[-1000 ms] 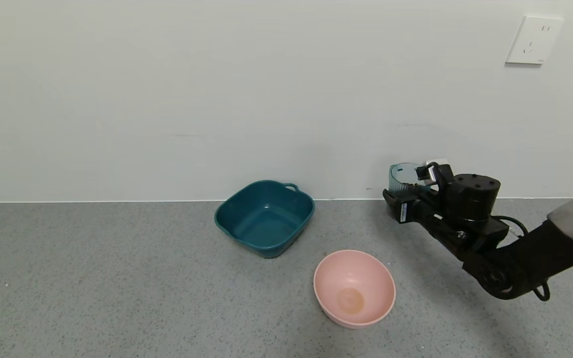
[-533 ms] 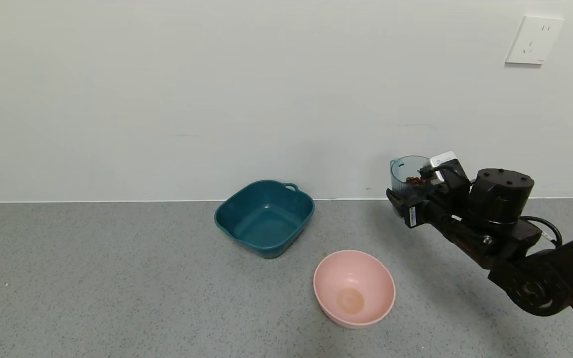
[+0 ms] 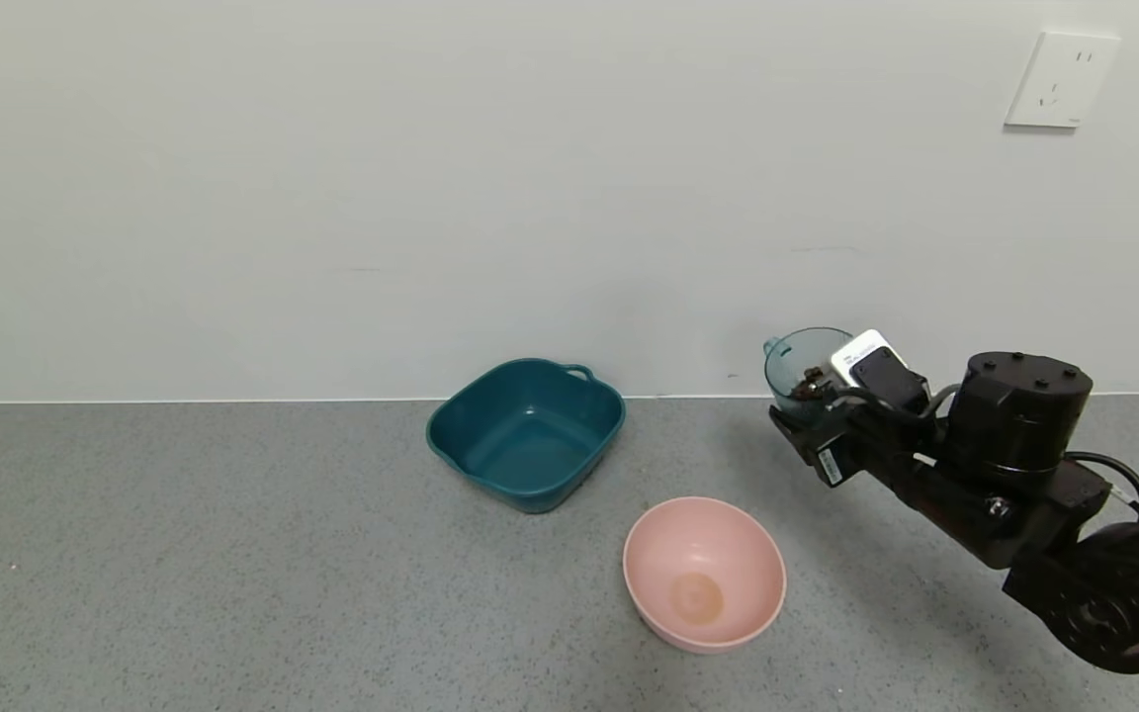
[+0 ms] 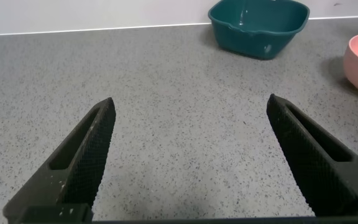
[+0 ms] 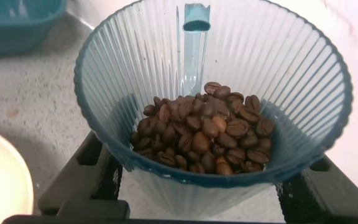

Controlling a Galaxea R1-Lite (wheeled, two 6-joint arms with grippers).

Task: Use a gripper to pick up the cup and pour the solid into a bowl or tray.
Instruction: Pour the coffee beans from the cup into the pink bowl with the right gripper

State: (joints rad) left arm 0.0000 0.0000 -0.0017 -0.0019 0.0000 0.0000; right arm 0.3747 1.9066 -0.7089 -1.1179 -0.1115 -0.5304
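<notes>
My right gripper (image 3: 812,420) is shut on the ribbed blue-grey cup (image 3: 797,374) and holds it in the air near the wall, up and to the right of the pink bowl (image 3: 705,573). The cup tilts a little toward the left. Dark brown beans (image 5: 204,130) lie heaped in the cup (image 5: 229,56), seen from close in the right wrist view; the jaws stand on either side of its lower wall. The pink bowl is empty, and its rim shows in the right wrist view (image 5: 5,180). My left gripper (image 4: 191,112) is open over bare floor, out of the head view.
An empty teal tub (image 3: 526,432) with handles stands by the wall, left of the bowl; it also shows in the left wrist view (image 4: 258,25). The grey speckled surface (image 3: 184,554) ends at a white wall. A wall socket (image 3: 1062,79) sits at the upper right.
My right arm has drawn back toward the right and risen a little. The cup has tilted toward the left, so that the beans now show through its mouth.
</notes>
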